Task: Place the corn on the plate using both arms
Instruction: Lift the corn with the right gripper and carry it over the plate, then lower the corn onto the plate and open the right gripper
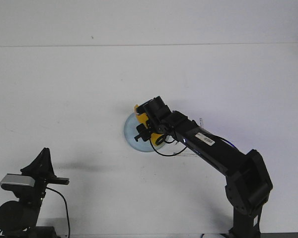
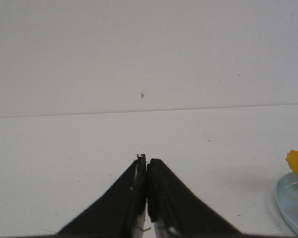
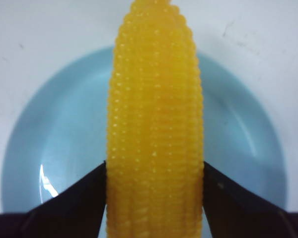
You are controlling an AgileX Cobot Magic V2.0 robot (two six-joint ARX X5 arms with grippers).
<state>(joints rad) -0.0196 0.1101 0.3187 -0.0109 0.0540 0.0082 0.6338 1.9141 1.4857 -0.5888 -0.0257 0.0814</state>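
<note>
Front view: the right claw [image 1: 148, 128] holds the corn [image 1: 141, 119] over the plate [image 1: 131, 134] on the white tabletop [image 1: 64, 89], while the left arm [image 1: 27, 191] sits at the near left corner. Left wrist view: the left claw [image 2: 147, 168] has its fingers pressed together, empty, with corn and plate at the frame edge. Right wrist view: both fingers [image 3: 79, 203] clamp the corn's sides above the plate's centre.

Count of items on the white table [image 1: 64, 89]:

One bright yellow, knobbly toy corn cob [image 3: 156, 129], centre of the front view.

One round pale blue plastic plate [image 3: 54, 144], centre, beneath the cob.

Two black jointed robot arms: one at lower left [image 1: 27, 198], one reaching in from lower right [image 1: 223, 158].

Two black grippers, one per arm: left gripper [image 2: 147, 171], right gripper [image 3: 154, 173].
</note>
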